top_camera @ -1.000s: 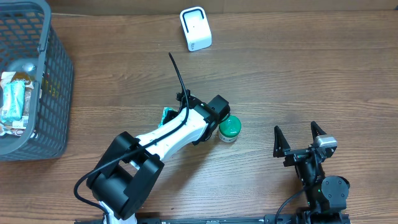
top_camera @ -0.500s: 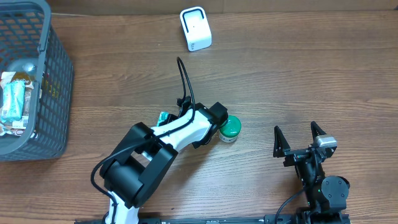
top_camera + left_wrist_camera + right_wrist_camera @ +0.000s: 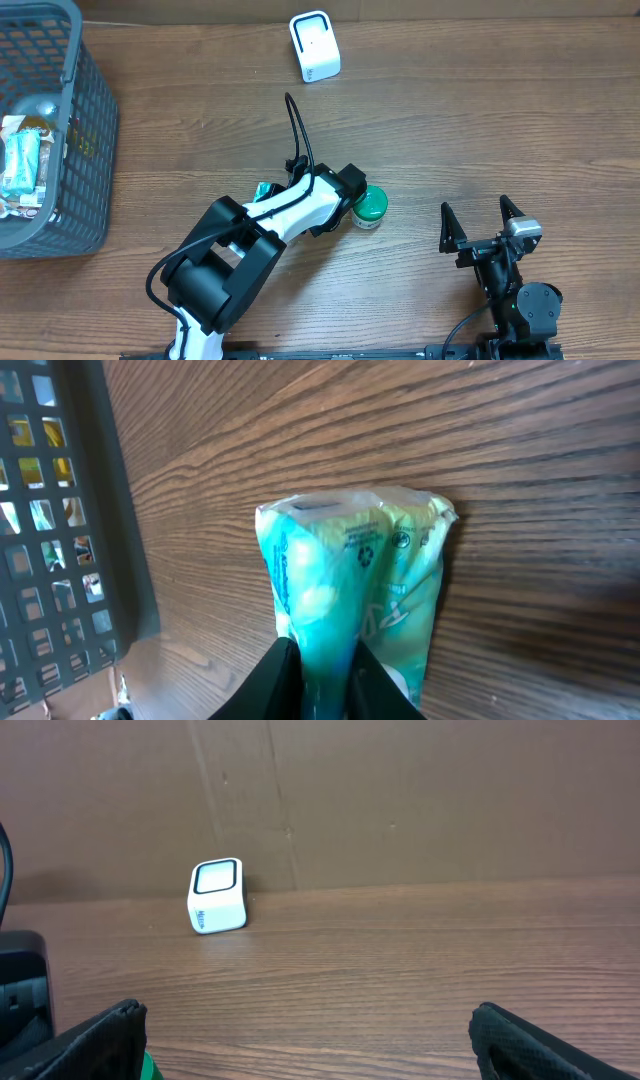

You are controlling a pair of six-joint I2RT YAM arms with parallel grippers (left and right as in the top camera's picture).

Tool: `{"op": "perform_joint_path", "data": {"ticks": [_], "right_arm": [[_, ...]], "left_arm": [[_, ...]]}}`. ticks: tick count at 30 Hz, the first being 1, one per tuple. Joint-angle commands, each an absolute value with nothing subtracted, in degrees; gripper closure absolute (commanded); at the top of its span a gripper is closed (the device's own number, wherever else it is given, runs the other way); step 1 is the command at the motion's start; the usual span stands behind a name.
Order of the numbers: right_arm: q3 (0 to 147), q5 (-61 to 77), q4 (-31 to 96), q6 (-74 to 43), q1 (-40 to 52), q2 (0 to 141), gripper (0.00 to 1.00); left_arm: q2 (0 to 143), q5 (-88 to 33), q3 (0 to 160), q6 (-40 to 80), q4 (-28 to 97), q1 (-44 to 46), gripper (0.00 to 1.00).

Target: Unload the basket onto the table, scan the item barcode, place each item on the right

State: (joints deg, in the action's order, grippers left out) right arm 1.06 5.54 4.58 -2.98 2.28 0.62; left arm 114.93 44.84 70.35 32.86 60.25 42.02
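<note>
Wood-grain tabletop (image 3: 520, 450), crinkled teal-green pouch (image 3: 350, 570)

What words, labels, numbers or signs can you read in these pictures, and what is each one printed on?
Nothing is clear enough to quote.
teal packet: round signs and small print, too blurred to read.
wrappers in the basket: print too small to read.
white scanner: no text shows.
green-lidded jar: no label shows.

Open table (image 3: 480, 120) before scanner (image 3: 314, 46) (basket (image 3: 95, 150) leftward)
</note>
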Motion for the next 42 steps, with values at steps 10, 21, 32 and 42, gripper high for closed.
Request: {"op": "perform_joint_path", "data": {"ticks": [10, 21, 32, 42], "right_arm": [[0.45, 5.06, 4.40, -3.01, 2.17, 0.19, 0.00], [0.45, 5.04, 4.40, -3.01, 2.17, 0.16, 0.00], [0.45, 5.04, 4.40, -3.01, 2.17, 0.19, 0.00], [0.45, 5.04, 4.40, -3.01, 2.17, 0.19, 0.00]], "left_arm": [[115.70, 39.40, 76.95, 33.41, 63.13, 42.52, 0.75], [112.20, 14.96, 84.31, 28.64, 64.90, 28.25, 0.65], [109.91, -14.04, 82.65, 6.07, 64.49, 7.79, 0.65], [109.93, -8.88, 77.45, 4.99, 61.21, 6.66, 0.63]]}}
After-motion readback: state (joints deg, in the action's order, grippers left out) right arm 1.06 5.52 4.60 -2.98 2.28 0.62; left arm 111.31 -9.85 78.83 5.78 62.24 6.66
